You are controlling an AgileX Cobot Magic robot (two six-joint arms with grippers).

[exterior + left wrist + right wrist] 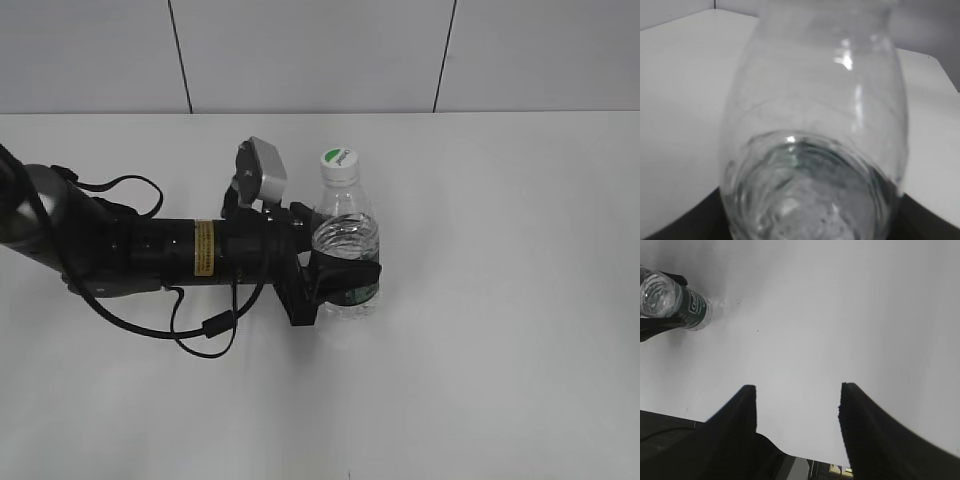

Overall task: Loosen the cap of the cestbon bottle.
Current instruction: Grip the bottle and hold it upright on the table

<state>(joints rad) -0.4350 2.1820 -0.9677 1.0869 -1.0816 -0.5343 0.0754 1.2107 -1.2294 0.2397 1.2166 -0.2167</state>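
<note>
Cestbon bottle [346, 235] upright, part-filled with water, cap [338, 158] on, clamped by left gripper [335, 282], right gripper [797, 412] wide, empty

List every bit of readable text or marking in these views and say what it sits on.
Nothing reads clearly.
cap: green half-circle mark with tiny lettering, too small to read.
cestbon bottle: white lettering on the dark green label, blurred.
left arm: yellow sticker, print too small.

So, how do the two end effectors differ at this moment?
The left end effector is shut on the cestbon bottle; the right end effector is open and holds nothing. The left is at the bottle; the right hangs over the bare table, away from it. Both are black.
</note>
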